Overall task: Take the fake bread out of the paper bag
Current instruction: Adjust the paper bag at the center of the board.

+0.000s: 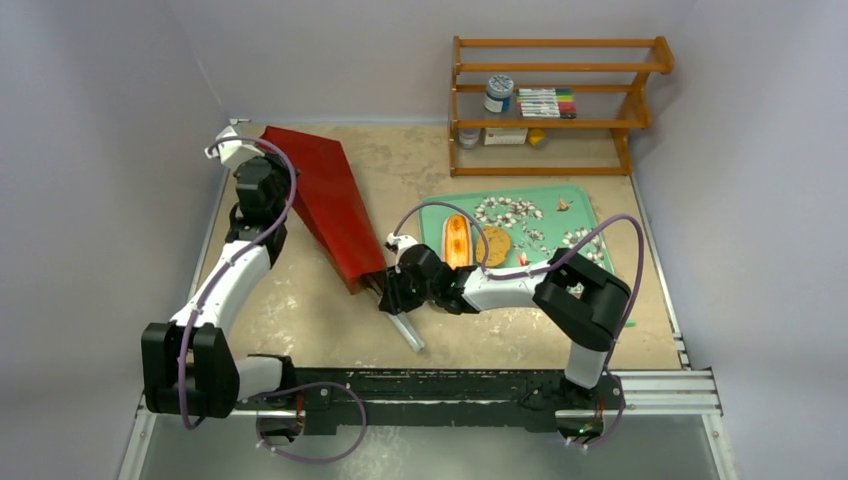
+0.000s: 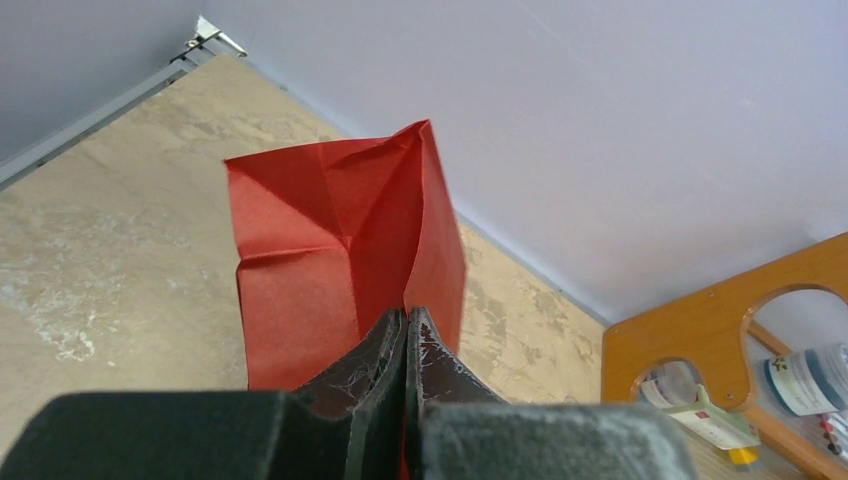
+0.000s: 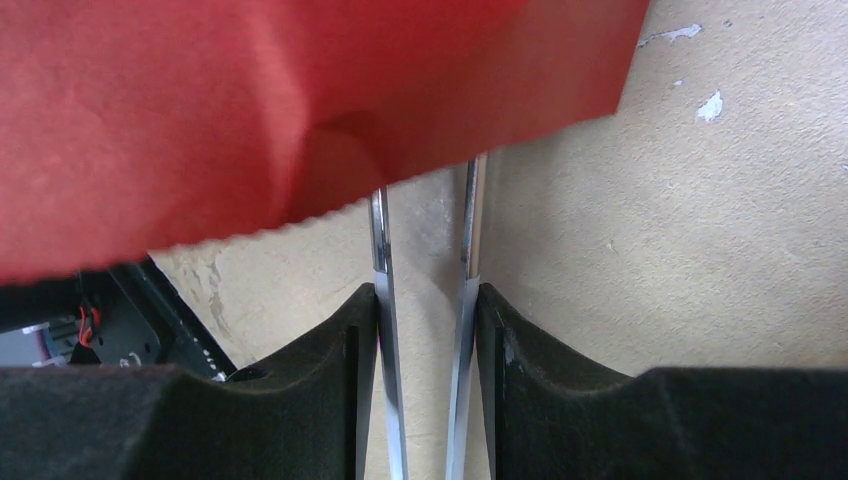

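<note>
The red paper bag (image 1: 330,205) is held up tilted over the table, its mouth toward the near right. My left gripper (image 1: 272,205) is shut on a fold at the bag's closed end; in the left wrist view its fingertips (image 2: 408,312) pinch the red paper (image 2: 320,230). My right gripper (image 1: 390,290) is shut on the metal tongs (image 1: 408,330). In the right wrist view the tongs' two arms (image 3: 383,250) run between my fingers (image 3: 428,290) and under the bag's edge (image 3: 250,100). A long loaf (image 1: 457,240) and a round brown slice (image 1: 494,245) lie on the tray. Any bread inside the bag is hidden.
The green floral tray (image 1: 440,213) sits right of the bag. A wooden rack (image 1: 560,122) with jars and markers stands at the back right. Grey walls close in the table on the left, back and right.
</note>
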Tool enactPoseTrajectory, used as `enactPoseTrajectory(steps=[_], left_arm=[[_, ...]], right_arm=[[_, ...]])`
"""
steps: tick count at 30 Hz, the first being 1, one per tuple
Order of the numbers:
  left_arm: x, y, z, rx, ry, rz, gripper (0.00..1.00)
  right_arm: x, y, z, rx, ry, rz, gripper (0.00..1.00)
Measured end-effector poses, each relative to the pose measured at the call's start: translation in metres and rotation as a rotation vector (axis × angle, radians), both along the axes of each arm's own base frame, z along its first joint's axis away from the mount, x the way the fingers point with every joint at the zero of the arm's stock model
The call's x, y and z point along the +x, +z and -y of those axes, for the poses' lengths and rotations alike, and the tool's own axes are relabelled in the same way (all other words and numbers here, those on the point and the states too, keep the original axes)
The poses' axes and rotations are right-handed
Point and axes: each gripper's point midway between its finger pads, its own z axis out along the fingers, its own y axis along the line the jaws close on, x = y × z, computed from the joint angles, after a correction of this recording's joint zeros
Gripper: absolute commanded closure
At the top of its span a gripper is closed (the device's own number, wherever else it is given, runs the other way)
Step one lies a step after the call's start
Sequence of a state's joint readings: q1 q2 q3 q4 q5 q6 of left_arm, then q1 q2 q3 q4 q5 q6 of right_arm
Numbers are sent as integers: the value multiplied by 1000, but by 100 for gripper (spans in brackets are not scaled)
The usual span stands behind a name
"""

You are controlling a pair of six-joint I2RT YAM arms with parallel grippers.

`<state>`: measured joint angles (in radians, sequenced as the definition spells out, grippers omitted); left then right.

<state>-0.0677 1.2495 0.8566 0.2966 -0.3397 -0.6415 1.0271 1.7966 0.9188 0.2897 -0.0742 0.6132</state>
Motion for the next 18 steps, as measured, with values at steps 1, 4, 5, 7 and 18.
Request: enactPoseTrajectory(steps=[1,4,5,7,18], left_arm=[[-1,-3,-1,1,3,-6,100],[-4,-11,-2,3,11,-24,100],[-4,-11,-2,3,12,-26,100],[-6,-16,-6,6,32,-37,100],[-29,-77,-37,17,132,-170,100]], right_arm=[[0,-1,0,-2,0,0,60],[0,-1,0,-3,1,0,60],[0,-1,0,-3,1,1,60],[0,-1,0,-3,2,0,60],[-4,0,-2,11,8,-25,59]])
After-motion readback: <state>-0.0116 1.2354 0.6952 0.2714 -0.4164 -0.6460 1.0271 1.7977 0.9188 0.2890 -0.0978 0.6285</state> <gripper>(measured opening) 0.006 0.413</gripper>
